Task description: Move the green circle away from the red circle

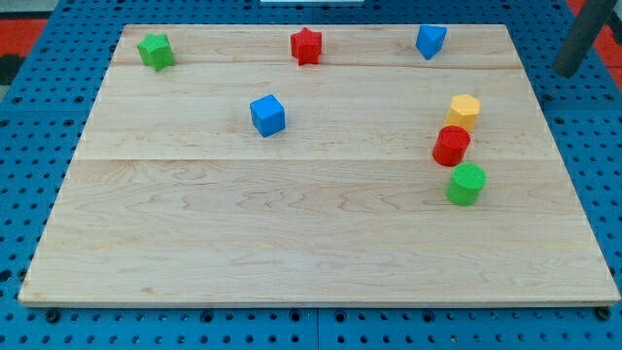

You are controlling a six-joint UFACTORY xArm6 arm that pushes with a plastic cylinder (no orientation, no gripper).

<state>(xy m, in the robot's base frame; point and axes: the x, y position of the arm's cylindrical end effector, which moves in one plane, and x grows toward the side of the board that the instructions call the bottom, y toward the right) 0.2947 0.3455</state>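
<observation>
The green circle [466, 184] sits on the wooden board [292, 233] at the view's right. The red circle [451, 146] is just above and slightly left of it, almost touching. A yellow hexagon [465, 110] stands just above the red circle. The dark rod comes in at the view's top right corner, and my tip [567, 70] is beyond the board's right edge, well above and to the right of the green circle. It touches no block.
A blue cube [267, 115] lies left of the middle. Along the top edge stand a green star [155, 51], a red star [306, 45] and a blue block [431, 40]. A blue pegboard surrounds the board.
</observation>
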